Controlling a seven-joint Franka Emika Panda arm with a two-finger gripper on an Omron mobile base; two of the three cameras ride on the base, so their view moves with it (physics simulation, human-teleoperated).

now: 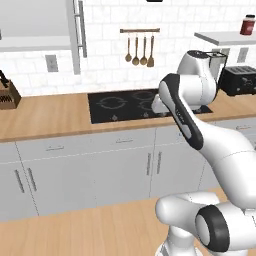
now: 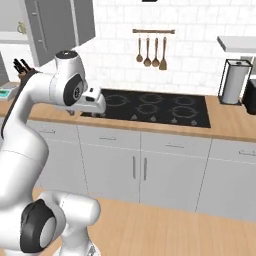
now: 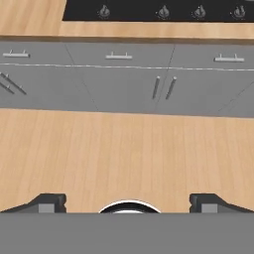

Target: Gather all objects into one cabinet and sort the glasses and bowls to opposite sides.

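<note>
My gripper (image 3: 128, 203) is open with nothing between its two dark fingertips (image 3: 49, 202). It points down at the wooden floor in front of the grey base cabinets. My hand (image 2: 94, 101) hangs short of the counter's front edge, by the black cooktop (image 2: 155, 107). The wall cabinet (image 1: 35, 44) sits at the upper left, with a white floor slab, a pale grey back and a grey door (image 1: 80, 30) swung open. A greenish patterned mug can be seen inside it. The glasses and bowls are out of view.
A knife block (image 1: 7, 95) stands at the counter's left end. Wooden utensils (image 1: 140, 50) hang on the tiled wall. At the right are a paper towel holder (image 2: 234, 80), a black toaster (image 1: 239, 80) and a shelf (image 1: 225, 36) carrying a red-brown jar (image 1: 247, 25).
</note>
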